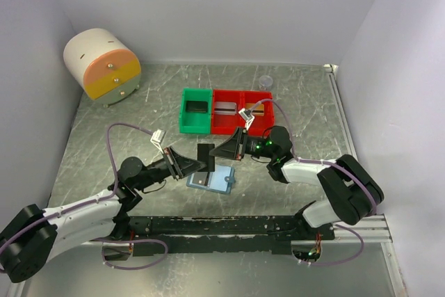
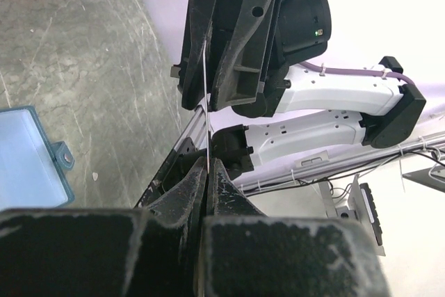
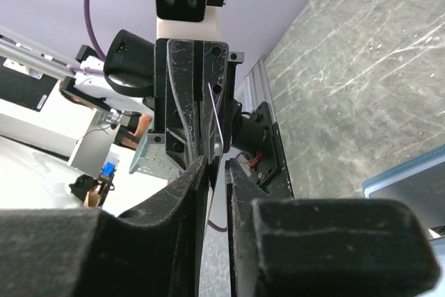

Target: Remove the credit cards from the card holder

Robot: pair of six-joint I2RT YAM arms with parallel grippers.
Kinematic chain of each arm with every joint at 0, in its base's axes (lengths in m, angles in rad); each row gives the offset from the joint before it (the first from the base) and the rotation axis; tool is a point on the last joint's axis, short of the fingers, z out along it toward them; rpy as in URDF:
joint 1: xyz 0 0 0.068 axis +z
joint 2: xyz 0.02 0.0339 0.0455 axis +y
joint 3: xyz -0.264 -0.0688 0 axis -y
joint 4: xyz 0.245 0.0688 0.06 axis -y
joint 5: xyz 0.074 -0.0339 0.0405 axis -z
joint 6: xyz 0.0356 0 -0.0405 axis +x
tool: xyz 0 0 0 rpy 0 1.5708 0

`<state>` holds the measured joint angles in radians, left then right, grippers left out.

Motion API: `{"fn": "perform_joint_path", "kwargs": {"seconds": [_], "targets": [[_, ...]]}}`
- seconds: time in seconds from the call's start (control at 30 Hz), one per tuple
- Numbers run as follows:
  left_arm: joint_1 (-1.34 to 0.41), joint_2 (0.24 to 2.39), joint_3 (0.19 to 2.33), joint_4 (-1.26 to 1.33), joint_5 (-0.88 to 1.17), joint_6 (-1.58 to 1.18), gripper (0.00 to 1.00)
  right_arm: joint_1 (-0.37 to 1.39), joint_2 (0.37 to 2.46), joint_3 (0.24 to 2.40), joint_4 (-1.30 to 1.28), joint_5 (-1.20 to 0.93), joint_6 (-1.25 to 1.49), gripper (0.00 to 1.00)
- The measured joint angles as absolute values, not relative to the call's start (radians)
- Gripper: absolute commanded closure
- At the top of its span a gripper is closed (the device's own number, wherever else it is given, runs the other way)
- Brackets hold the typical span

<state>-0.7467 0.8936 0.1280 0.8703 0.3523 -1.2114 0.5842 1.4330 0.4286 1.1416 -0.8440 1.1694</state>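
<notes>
The left end effector (image 2: 207, 172) is pinching the dark card (image 1: 205, 152) tight by one edge, holding it up in the air between the two arms. The right end effector (image 3: 215, 168) is sitting around the card's other edge, one finger on each side. A thin gap is showing there, so I cannot tell if it is squeezing yet. The card holder (image 1: 221, 180) is lying open and flat on the desk (image 1: 299, 102), close to the middle of the near edge and just under the card. A grey patch is showing on its left panel. It may be another card, but it is too small to tell. The card is looking very thin and probably weighing almost nothing. It is likely stiff but smooth, so it could be slipping out of a loose pinch. A good place to grab is well in from the edge, flat on both faces. The holder is looking light too, so something may be needing to hold it down.
</notes>
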Motion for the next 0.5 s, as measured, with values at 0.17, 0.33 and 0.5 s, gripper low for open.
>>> {"fn": "perform_joint_path", "kwargs": {"seconds": [0.17,0.33,0.5], "targets": [[-0.747,0.9,0.128,0.878,0.356,-1.213,0.93,0.584,1.431,0.429,1.139,-0.86,1.169,0.83],[-0.747,0.966,0.128,0.966,0.369,-1.237,0.93,0.585,1.431,0.429,1.158,-0.893,1.183,0.85],[-0.747,0.995,0.128,1.023,0.372,-1.248,0.93,0.589,1.431,0.429,1.187,-0.899,1.201,1.0]]}}
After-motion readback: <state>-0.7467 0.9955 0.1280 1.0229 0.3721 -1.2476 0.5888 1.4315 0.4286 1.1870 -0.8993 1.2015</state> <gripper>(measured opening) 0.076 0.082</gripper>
